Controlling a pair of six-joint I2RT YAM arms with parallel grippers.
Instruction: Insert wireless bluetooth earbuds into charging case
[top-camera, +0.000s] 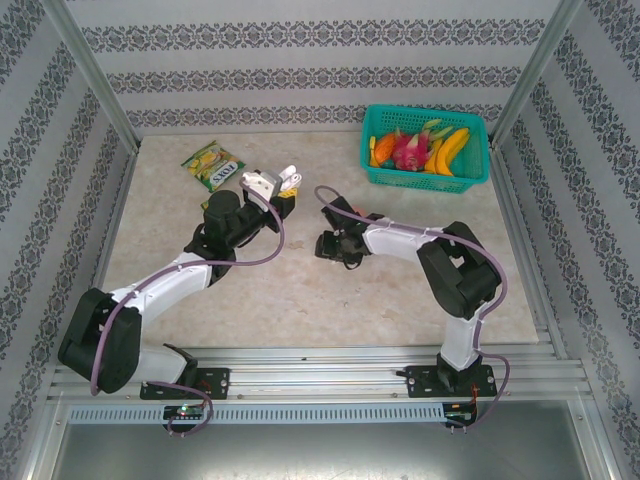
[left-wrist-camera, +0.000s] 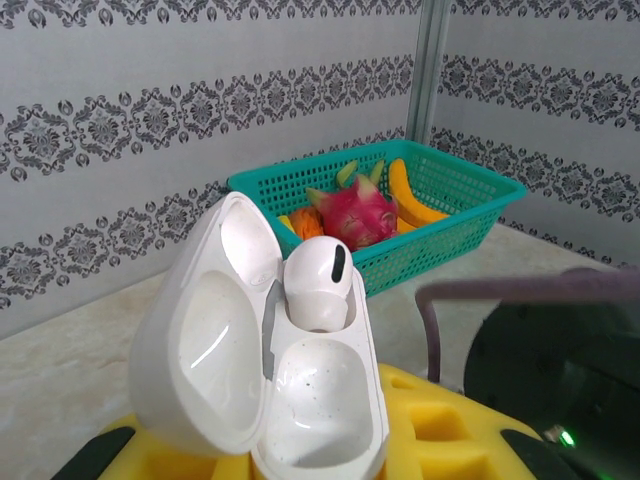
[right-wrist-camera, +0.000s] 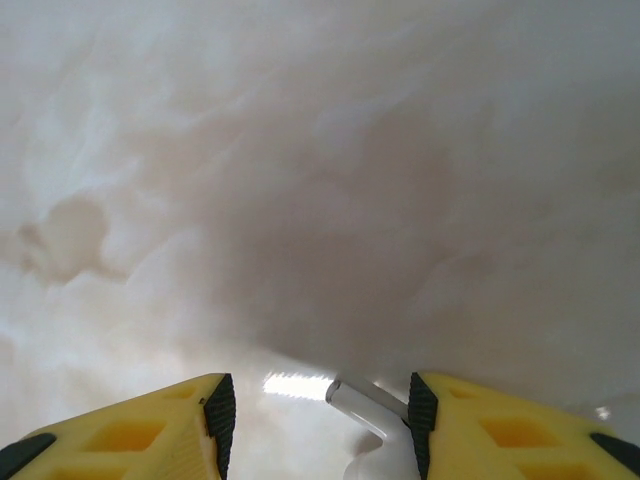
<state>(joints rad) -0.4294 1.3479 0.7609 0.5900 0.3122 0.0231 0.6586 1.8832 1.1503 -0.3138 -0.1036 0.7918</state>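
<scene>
**Left arm.** The left gripper (left-wrist-camera: 310, 448) was clamped on the open white charging case (left-wrist-camera: 200, 340). It held the case above the bench (top-camera: 330, 300), left of centre and toward the back edge, with the lid tipped back. A seated earbud (left-wrist-camera: 318, 280), white, stood in the farther socket, and the nearer socket was vacant.

**Right arm.** The right gripper (right-wrist-camera: 312, 430) hung low over the middle of the bench with its jaws apart. A loose earbud (right-wrist-camera: 368, 405), also white, sat between the yellow fingers. Its stem was against or just beside the finger at the right of the wrist view and clear of the other finger. Whether it rested on the bench could not be told.

**Surroundings.** A teal basket (top-camera: 420, 179) at the back right corner held a dragon fruit (left-wrist-camera: 355, 215) and a banana (left-wrist-camera: 405, 195). A snack packet (top-camera: 213, 165) lay toward the back left corner.
</scene>
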